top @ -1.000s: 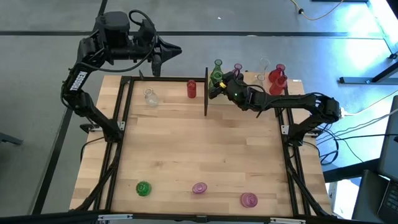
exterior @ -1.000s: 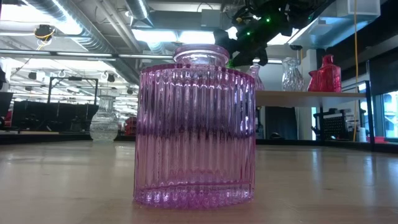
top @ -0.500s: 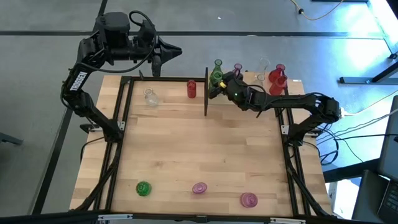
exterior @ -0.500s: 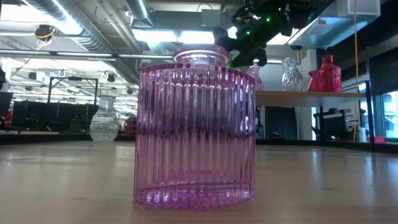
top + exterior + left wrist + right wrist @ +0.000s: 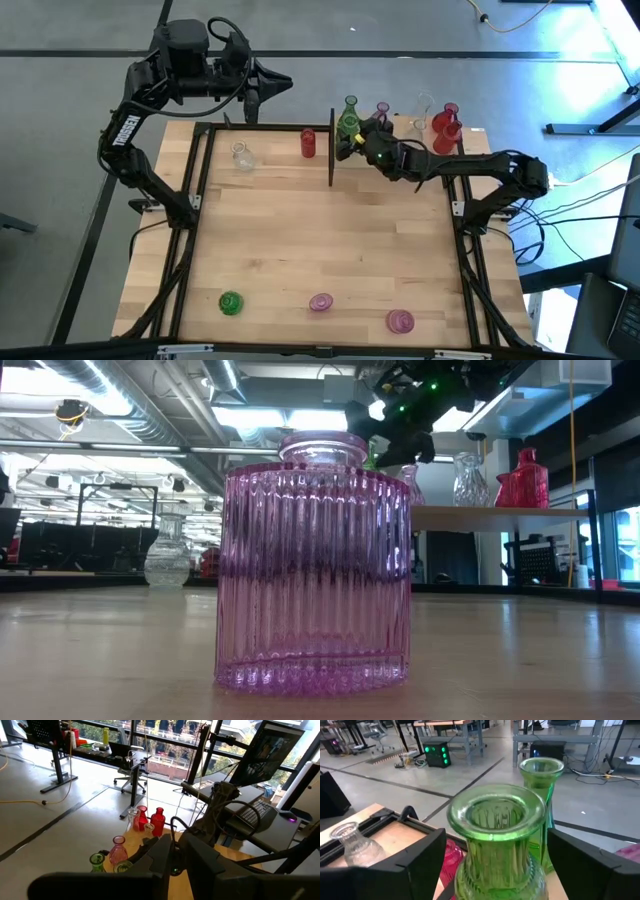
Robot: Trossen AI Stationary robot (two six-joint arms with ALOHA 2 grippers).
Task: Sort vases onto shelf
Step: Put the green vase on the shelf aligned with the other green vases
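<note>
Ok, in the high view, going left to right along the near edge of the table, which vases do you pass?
Green vase → pink vase → larger pink vase, which sits slightly nearer the edge than the other two.

Seen from the left wrist, two red vases [image 5: 151, 820] stand close together beside a clear vase [image 5: 133, 815] on a light-wood shelf [image 5: 131, 840]. Nearer, a pink vase [image 5: 118, 851] sits next to two green vases [image 5: 97, 861]. The other arm's dark gripper [image 5: 150, 851] reaches toward the green pair. Beyond lie a grey floor, desks, a rolling chair [image 5: 125, 764] and tall windows.
</note>
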